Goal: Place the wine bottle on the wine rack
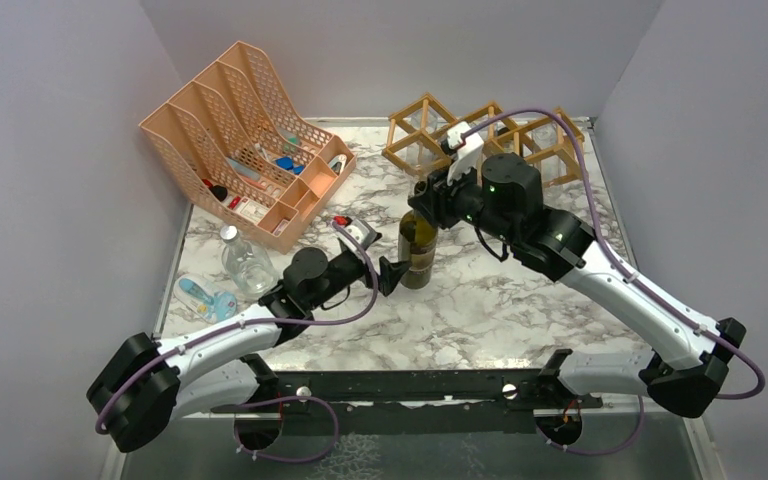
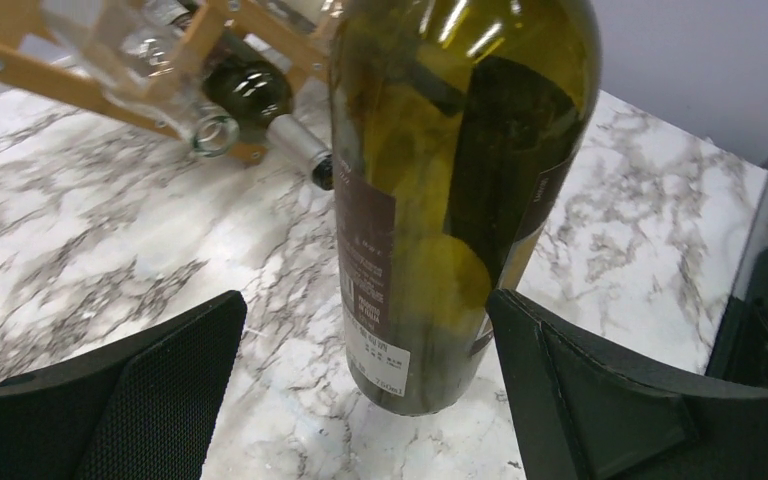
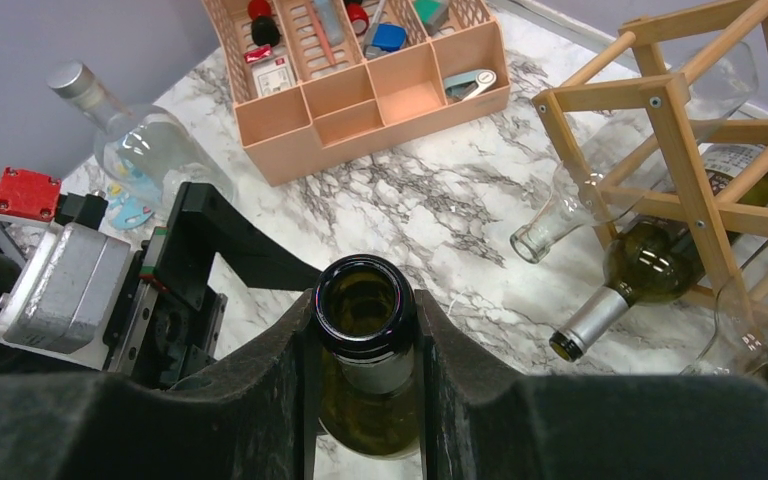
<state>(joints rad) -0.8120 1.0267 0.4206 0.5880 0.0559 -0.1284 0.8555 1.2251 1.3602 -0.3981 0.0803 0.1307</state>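
Note:
An olive-green wine bottle (image 1: 418, 250) with a brown label is held upright above the marble table; its open mouth shows in the right wrist view (image 3: 365, 310) and its body in the left wrist view (image 2: 450, 190). My right gripper (image 1: 428, 200) is shut on the bottle's neck, one finger on each side. My left gripper (image 1: 392, 275) is open; its black pads (image 2: 170, 390) sit either side of the bottle's body, apart from it. The wooden wine rack (image 1: 480, 140) stands at the back right and holds a clear bottle (image 3: 600, 190) and a green bottle (image 3: 650, 265).
A peach mesh file organizer (image 1: 245, 140) with small items stands at the back left. A clear glass bottle (image 1: 243, 262) stands at the left near a blue item (image 1: 205, 297). Grey walls close in the table on three sides.

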